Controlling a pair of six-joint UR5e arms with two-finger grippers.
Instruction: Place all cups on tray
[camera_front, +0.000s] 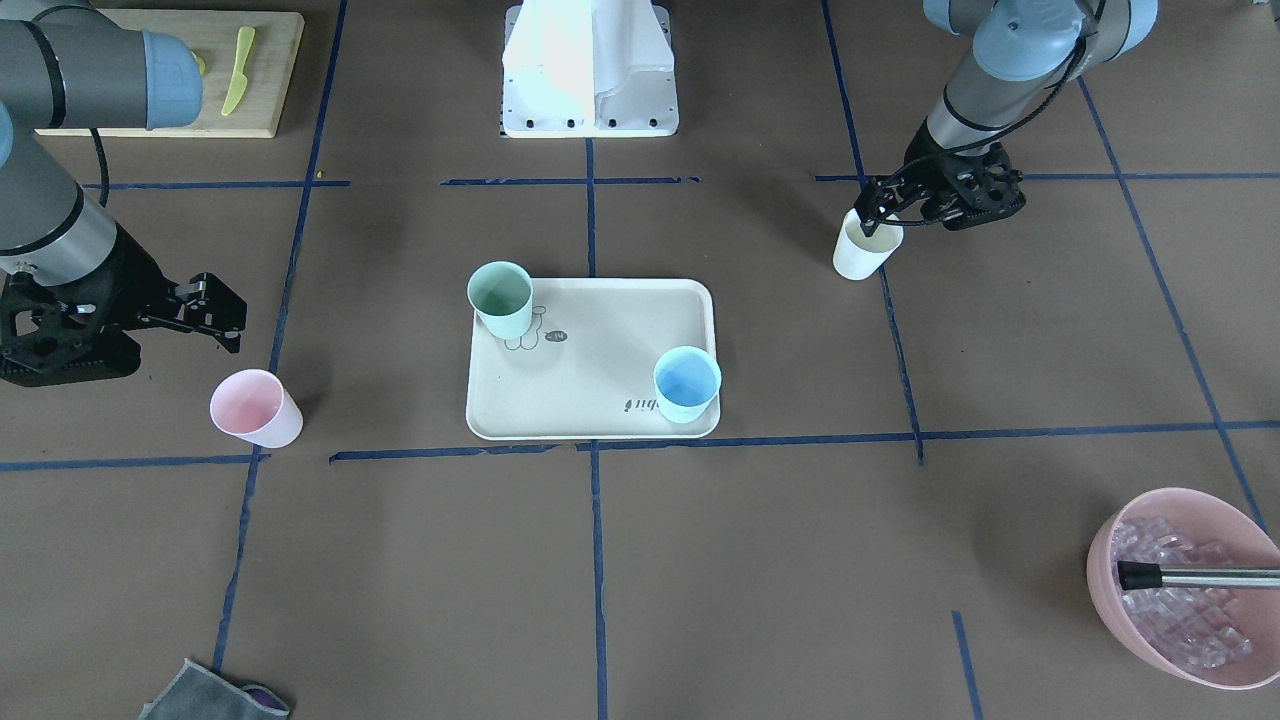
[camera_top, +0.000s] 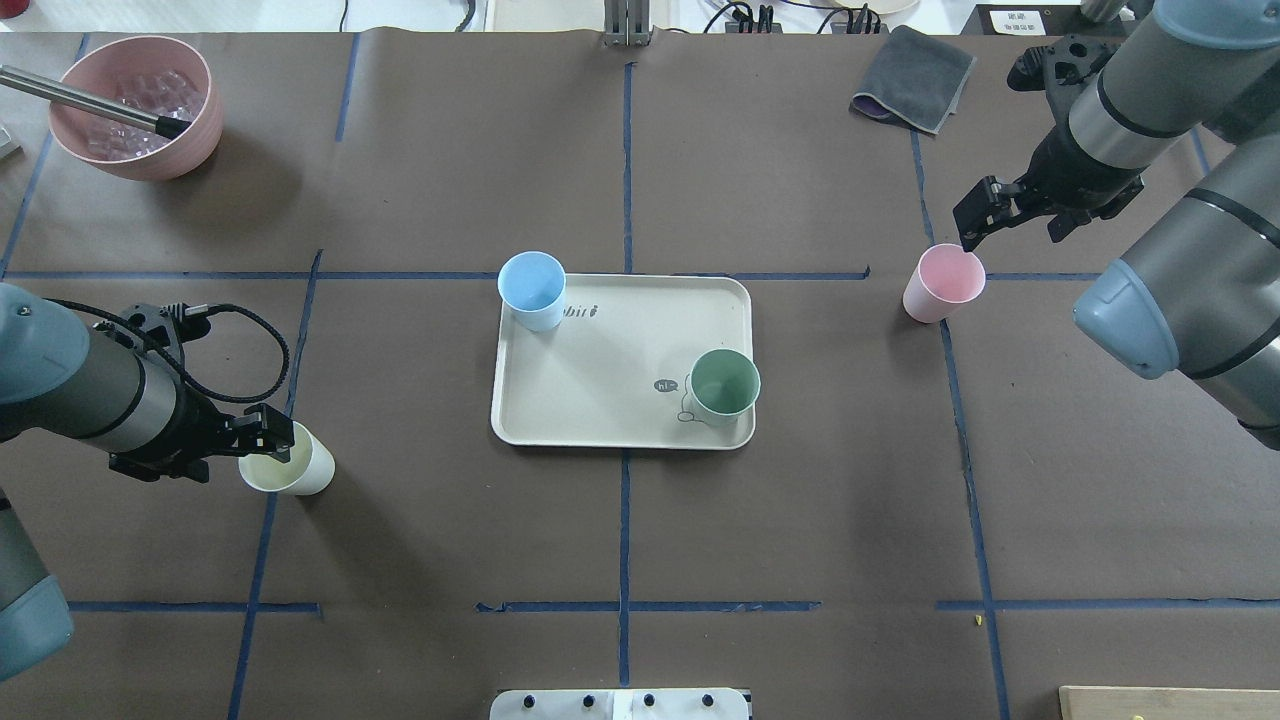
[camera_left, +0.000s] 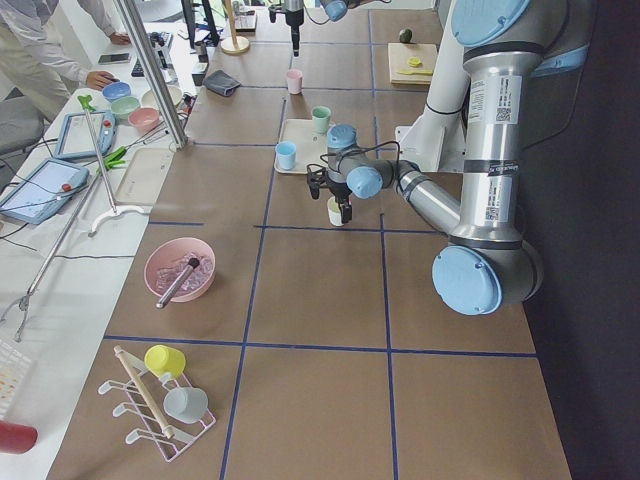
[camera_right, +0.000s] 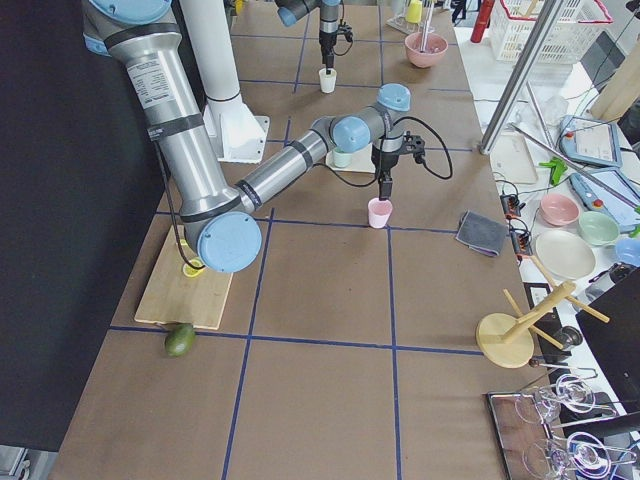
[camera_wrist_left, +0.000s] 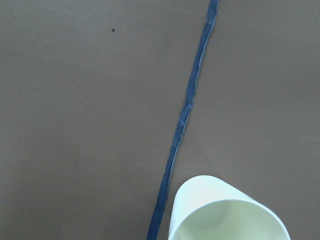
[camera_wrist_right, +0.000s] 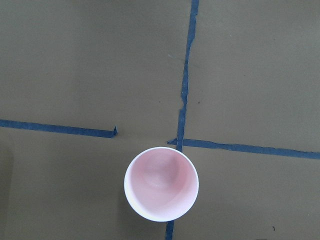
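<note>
Left tool (camera_top: 274, 441) partly hides the cream cup (camera_top: 298, 471).

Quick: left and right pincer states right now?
Left pincer: at the cream cup rim; still open, just starting to close.
Right pincer: open, empty, above the pink cup.

Cream cup (camera_wrist_left: 227, 215): lower part cut off by the left wrist view's bottom edge, directly under the left claw (camera_top: 272, 441). The claw's tips overlapped the cup's rim, but the claw was still open, not yet gripping it. Tray (camera_top: 610, 400), well apart from that claw: script partly covered by blue cup (camera_top: 532, 290), drawing partly covered by green cup (camera_top: 724, 386).
</note>
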